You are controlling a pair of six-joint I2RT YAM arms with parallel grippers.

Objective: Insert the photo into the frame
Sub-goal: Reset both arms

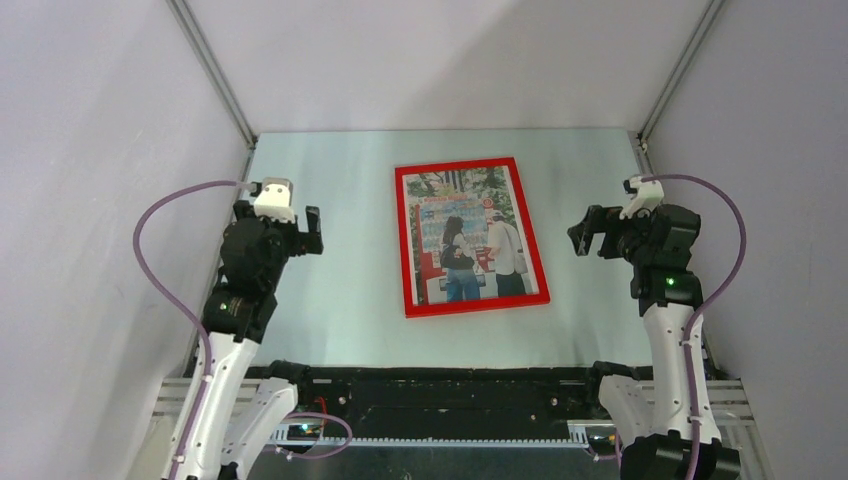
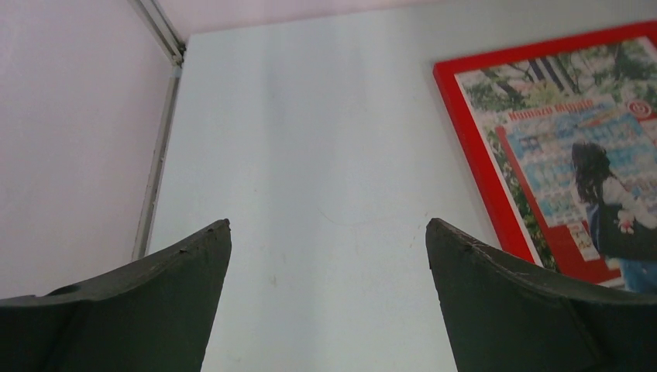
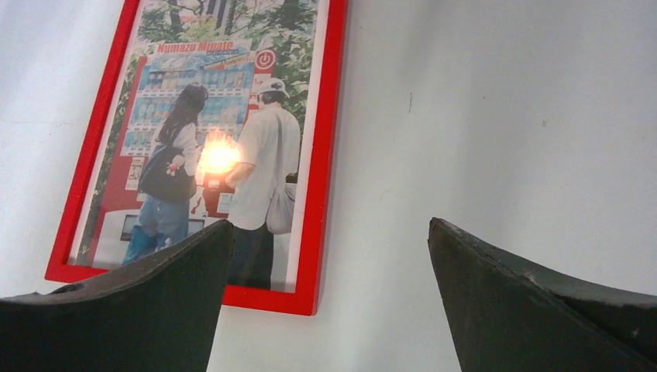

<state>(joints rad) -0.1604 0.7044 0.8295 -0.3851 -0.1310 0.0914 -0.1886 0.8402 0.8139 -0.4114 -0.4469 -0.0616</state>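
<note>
— What are we seeing on the smooth, pale tabletop [image 1: 330, 270]?
— We are looking at one thin rectangular frame with a glossy red front [image 1: 403, 240]. It is lying flat mid-table, and one colourful paper street-scene photo [image 1: 468, 235] is sitting inside its border.
— And the two pincers?
— We are seeing the left gripper [image 2: 328, 232] and the right gripper [image 3: 329, 229] both gaping wide. Their dark wedge-shaped fingers are gripping and touching nothing, one gripper hovering on either side of the frame.

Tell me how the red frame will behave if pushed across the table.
The frame lies flat on the smooth table, so it would probably slide, not tip or roll. It looks thin and straight-edged: likely stiff and light. Glare on its front suggests a slick surface.
</note>
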